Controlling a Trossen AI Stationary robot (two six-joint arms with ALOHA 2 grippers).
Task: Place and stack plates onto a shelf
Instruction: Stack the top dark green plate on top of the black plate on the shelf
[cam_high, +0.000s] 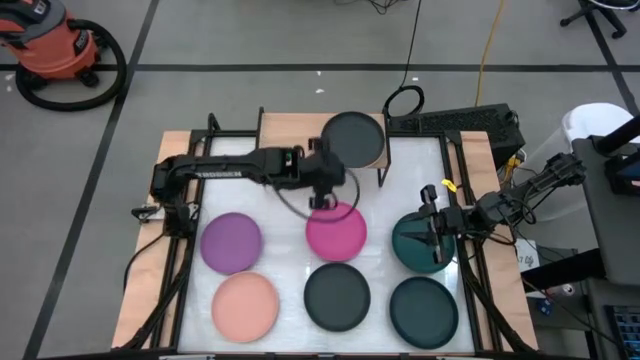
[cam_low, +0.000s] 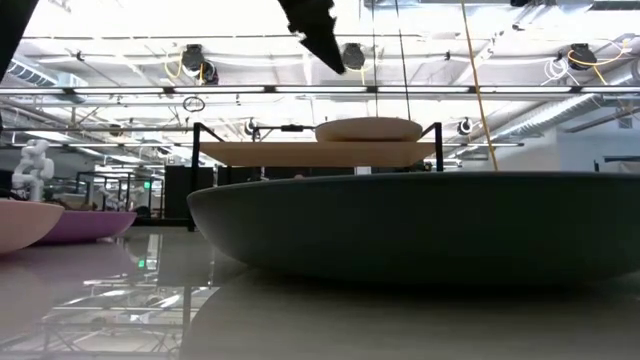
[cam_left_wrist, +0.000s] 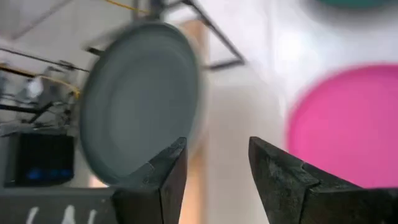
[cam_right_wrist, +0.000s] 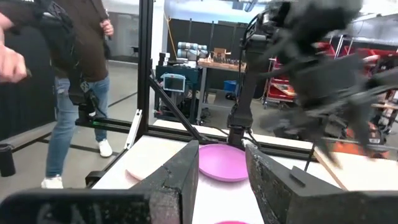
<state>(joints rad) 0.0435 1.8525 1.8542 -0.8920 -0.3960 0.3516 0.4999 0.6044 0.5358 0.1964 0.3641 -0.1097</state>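
Observation:
The shelf (cam_high: 290, 128) stands at the table's far edge and carries a dark grey plate (cam_high: 352, 138) on its right half. In the low view the plate (cam_low: 370, 128) there looks beige from the side. My left gripper (cam_high: 325, 195) hangs open and empty in the air between the shelf and the magenta plate (cam_high: 336, 232). Its wrist view shows the dark grey plate (cam_left_wrist: 140, 102) and the magenta plate (cam_left_wrist: 348, 124) past the left gripper (cam_left_wrist: 217, 162). My right gripper (cam_high: 435, 225) is open over a dark teal plate (cam_high: 415, 248) at the table's right. The right gripper (cam_right_wrist: 222, 165) points level toward the left.
Flat on the table lie a purple plate (cam_high: 231, 242), a salmon plate (cam_high: 245, 305), a second dark grey plate (cam_high: 337, 296) and a second teal plate (cam_high: 424, 312). The left arm (cam_right_wrist: 311, 68) shows ahead of my right gripper. A person (cam_right_wrist: 74, 74) stands beyond the table's near edge.

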